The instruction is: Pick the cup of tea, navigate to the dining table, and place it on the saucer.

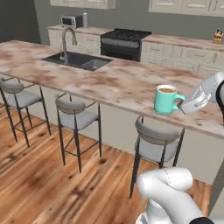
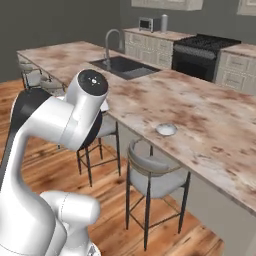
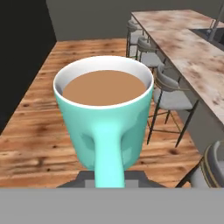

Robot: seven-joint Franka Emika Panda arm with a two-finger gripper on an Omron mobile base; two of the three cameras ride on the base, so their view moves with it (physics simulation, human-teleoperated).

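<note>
Above the surface edge: cup of tea upright, carried by its handle, claw clamped on it. Left to right: three stools, one cup, one saucer lying bare on the marbled top. Best kept level, carried slowly over the saucer, lowered straight, centred before release.

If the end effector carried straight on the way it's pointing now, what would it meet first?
The end effector is shut on the cup of tea by its handle, so the cup leads. In the hand view, beyond the cup lies wooden floor, with stools and the dining table off to one side. Probably free at first; depth unclear.
</note>
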